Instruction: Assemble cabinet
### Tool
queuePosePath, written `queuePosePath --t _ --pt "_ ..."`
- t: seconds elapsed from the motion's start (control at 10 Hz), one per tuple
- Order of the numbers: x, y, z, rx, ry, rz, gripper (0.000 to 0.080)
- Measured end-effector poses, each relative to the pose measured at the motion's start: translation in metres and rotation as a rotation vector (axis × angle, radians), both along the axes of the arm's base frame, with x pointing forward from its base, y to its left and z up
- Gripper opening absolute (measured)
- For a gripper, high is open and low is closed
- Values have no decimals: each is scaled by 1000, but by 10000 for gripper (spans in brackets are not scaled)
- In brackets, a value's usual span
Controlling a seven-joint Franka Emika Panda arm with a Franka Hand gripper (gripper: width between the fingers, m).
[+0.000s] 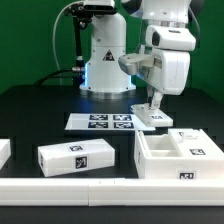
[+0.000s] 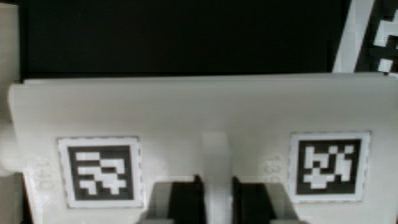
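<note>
Cabinet looks light, stiff, smooth; take it by a thin wall. Gripper fingers stand narrow at a tagged part; if gripping, I cannot tell.

Marker board flat on table, mid-scene, near side of robot base. Tagged part just beside marker board, on exterior view's right. Tool directly over that part, down at it. Wrist view: part under tool, marker board corner beyond part. Long block nearer than marker board, toward exterior view's left. Cabinet near, on exterior view's right, apart from long block, compartments facing up. Small piece at exterior view's left edge. Low ledge along near edge.
</note>
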State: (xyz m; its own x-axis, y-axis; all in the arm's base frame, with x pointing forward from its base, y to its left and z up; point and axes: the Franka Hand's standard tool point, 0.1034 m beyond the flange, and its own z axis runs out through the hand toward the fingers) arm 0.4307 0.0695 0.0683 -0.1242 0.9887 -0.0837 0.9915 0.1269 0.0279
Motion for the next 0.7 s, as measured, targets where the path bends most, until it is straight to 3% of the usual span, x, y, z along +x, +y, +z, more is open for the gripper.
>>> queuePosePath --t 0.3,0.7 --pt "19 -2 3 -37 52 -146 62" --pt "22 -12 1 -38 54 -166 62"
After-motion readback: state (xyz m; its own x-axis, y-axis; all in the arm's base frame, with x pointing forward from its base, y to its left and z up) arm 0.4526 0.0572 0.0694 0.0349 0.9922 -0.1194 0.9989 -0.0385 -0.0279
